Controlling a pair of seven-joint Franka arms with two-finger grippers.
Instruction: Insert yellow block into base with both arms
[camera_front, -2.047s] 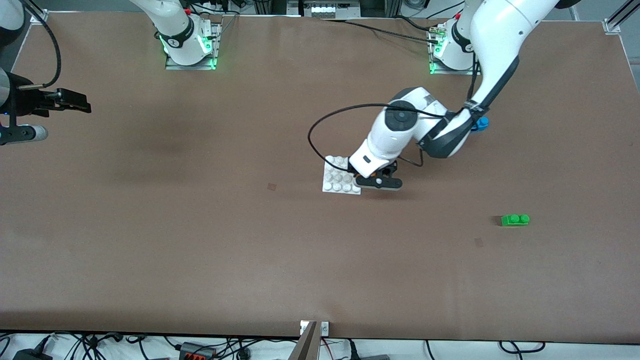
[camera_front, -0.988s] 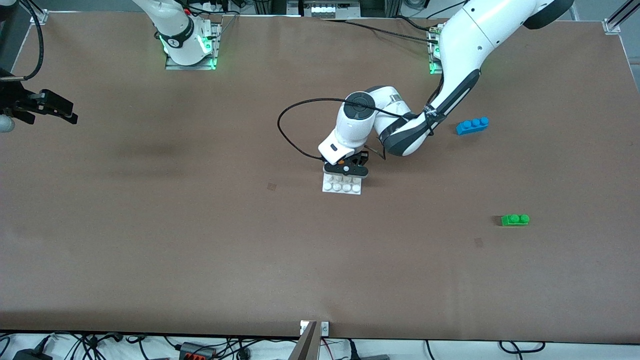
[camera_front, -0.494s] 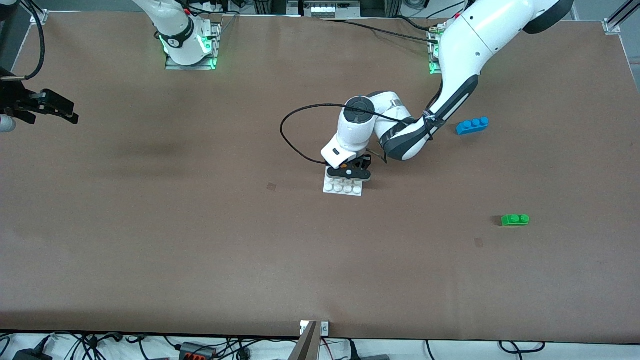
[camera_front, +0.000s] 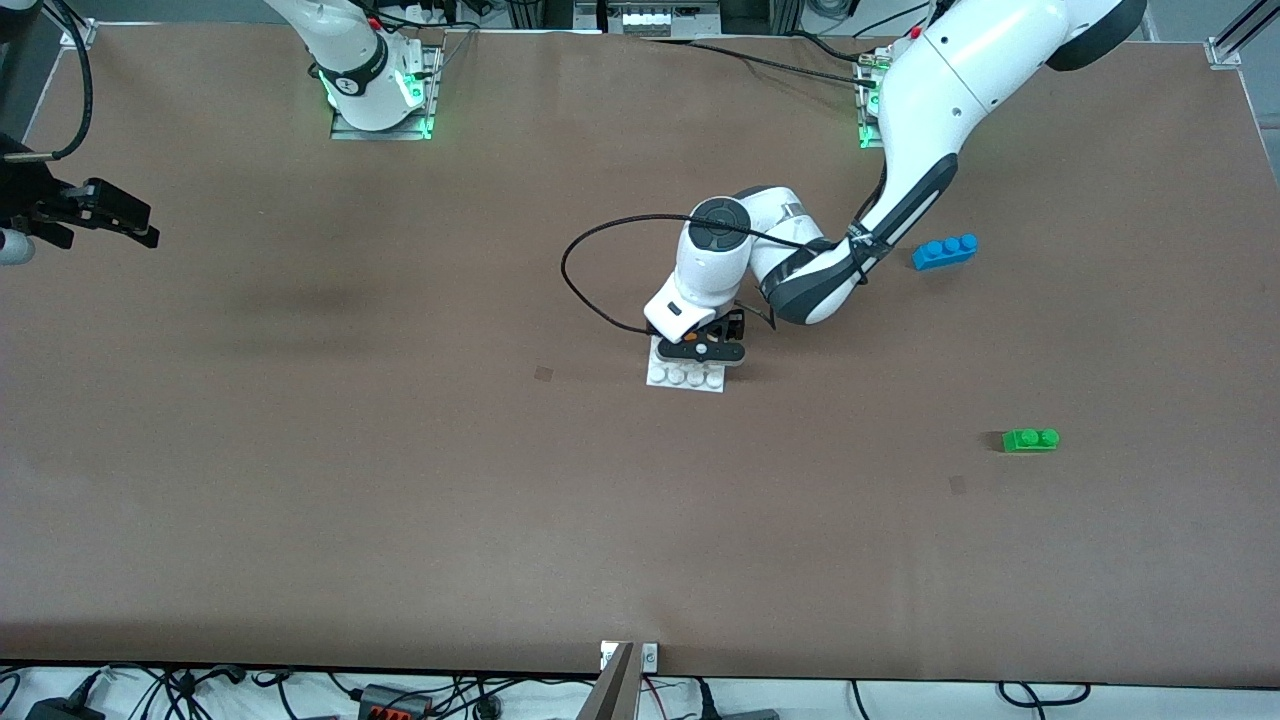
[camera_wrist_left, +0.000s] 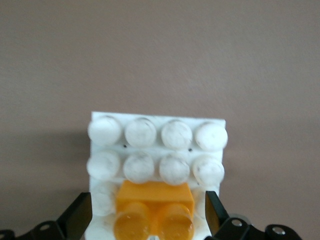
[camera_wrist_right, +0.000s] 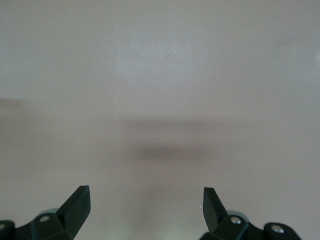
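Note:
The yellow block (camera_wrist_left: 154, 210) sits on the white studded base (camera_wrist_left: 157, 137), on the rows nearest my left wrist camera. My left gripper (camera_wrist_left: 148, 207) is open, with one finger on each side of the block and a gap between each finger and it. In the front view the left gripper (camera_front: 703, 347) is low over the base (camera_front: 685, 379) at mid-table and hides the block. My right gripper (camera_front: 120, 218) is open and empty, waiting over the right arm's end of the table; its wrist view (camera_wrist_right: 146, 197) shows only bare table.
A blue three-stud brick (camera_front: 944, 250) lies toward the left arm's end, farther from the camera than the base. A green two-stud brick (camera_front: 1030, 440) lies nearer the camera at that end. A black cable loop (camera_front: 585, 275) hangs from the left wrist beside the base.
My left gripper has swung from the base's edge at the left arm's side to over the base, uncovering the blue brick, then settled. The right gripper drifted slightly toward the table's end.

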